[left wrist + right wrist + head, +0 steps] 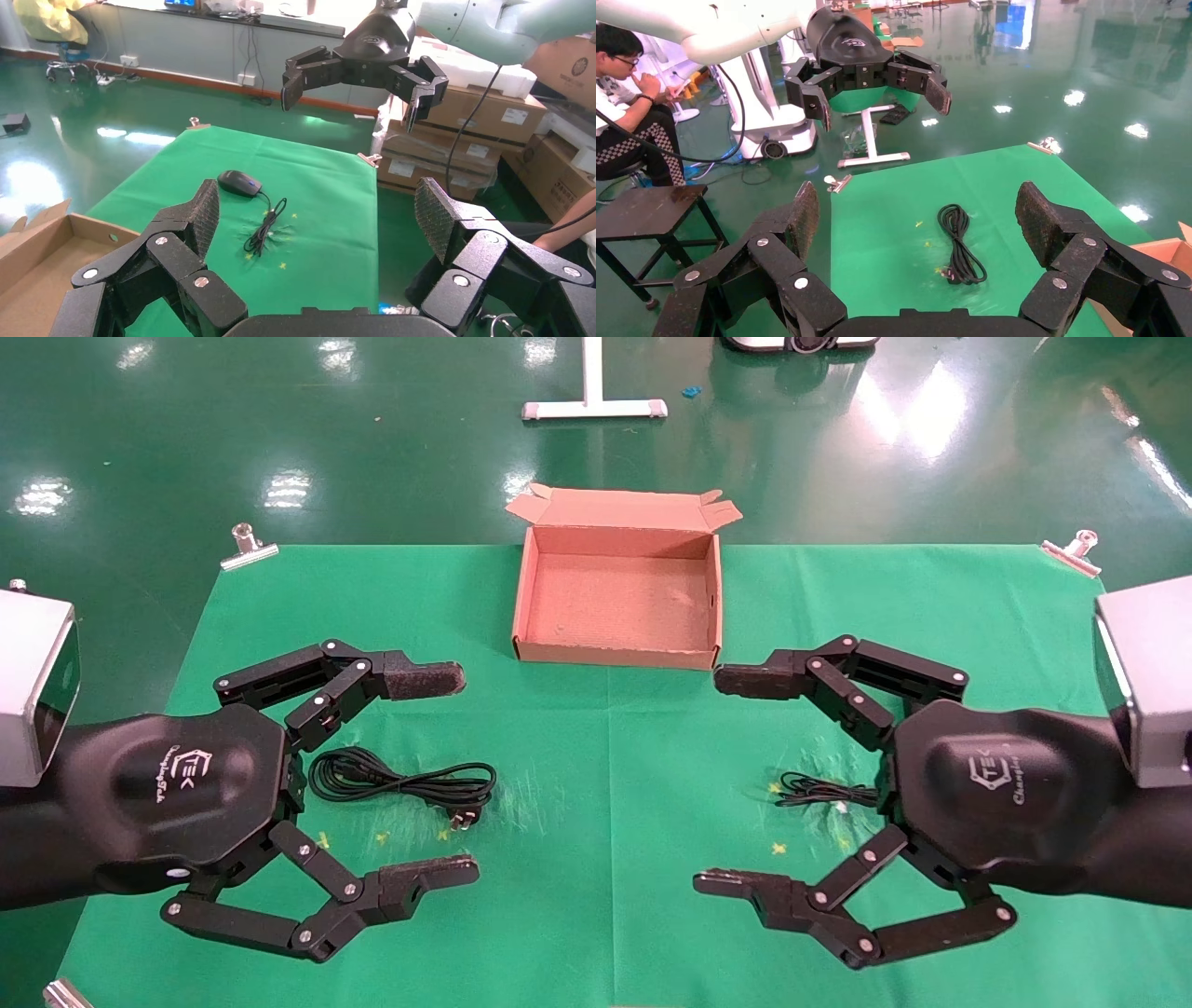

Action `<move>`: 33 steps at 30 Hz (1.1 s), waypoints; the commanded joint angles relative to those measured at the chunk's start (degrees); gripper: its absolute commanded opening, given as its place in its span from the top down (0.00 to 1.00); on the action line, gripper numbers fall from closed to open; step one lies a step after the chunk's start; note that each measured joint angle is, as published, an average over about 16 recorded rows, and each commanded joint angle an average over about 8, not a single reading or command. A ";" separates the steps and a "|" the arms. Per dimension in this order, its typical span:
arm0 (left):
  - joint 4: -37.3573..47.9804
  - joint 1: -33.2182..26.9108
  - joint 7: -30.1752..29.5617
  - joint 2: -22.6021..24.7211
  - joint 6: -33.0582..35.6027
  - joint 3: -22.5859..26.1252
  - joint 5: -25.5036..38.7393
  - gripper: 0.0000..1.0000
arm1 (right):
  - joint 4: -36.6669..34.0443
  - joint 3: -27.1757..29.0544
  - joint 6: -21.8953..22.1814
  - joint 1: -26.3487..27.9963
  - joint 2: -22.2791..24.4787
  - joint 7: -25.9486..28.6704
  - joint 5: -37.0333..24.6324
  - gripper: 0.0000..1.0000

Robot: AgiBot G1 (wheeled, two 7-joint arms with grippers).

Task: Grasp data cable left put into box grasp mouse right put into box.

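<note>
The open brown box (615, 601) sits at the far middle of the green cloth; a corner of the box (42, 256) shows in the left wrist view. The coiled black data cable (400, 782) (960, 242) lies on the cloth on the left, its pronged plug toward the centre. My left gripper (463, 773) (320, 210) hovers over it, open and holding nothing. The black mouse (239, 183) lies on the right with its thin cord (824, 791) bunched beside it. In the head view the mouse is hidden under my open, empty right gripper (711, 781) (921, 210).
Metal clips (249, 547) (1071, 551) hold the cloth at the far corners. A white stand base (594, 409) is on the floor beyond the box. Stacked cartons (457, 140) stand off the right side; a seated person (624, 105) and a stool (652, 203) are off the left.
</note>
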 commanded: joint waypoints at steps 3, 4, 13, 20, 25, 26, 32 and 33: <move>0.00 0.00 0.00 0.00 0.00 0.00 0.00 0.00 | 0.00 0.00 0.00 0.00 0.00 0.00 0.00 0.00; 0.00 0.00 0.00 0.00 0.00 0.00 0.00 0.00 | 0.00 0.00 0.00 0.00 0.00 0.00 0.00 0.00; 0.00 0.00 0.00 0.00 0.00 0.00 0.00 0.00 | 0.00 0.00 0.00 0.00 0.00 0.00 0.00 0.00; 0.00 0.00 0.00 0.00 0.00 0.00 0.00 0.00 | 0.00 0.00 0.00 0.00 0.00 0.00 0.00 0.00; 0.00 0.00 0.00 0.00 0.00 0.00 0.00 0.00 | 0.00 0.00 0.00 0.00 0.00 0.00 0.00 0.00; 0.00 0.00 0.00 0.00 0.00 0.00 0.00 0.00 | 0.00 0.00 0.00 0.00 0.00 0.00 0.00 0.00; 0.00 0.00 0.00 0.00 0.00 0.00 0.00 0.00 | 0.00 0.00 0.00 0.00 0.00 0.00 0.00 0.00; 0.00 0.00 0.00 0.00 0.00 0.00 0.00 0.00 | 0.00 0.00 0.00 0.00 0.00 0.00 0.00 0.00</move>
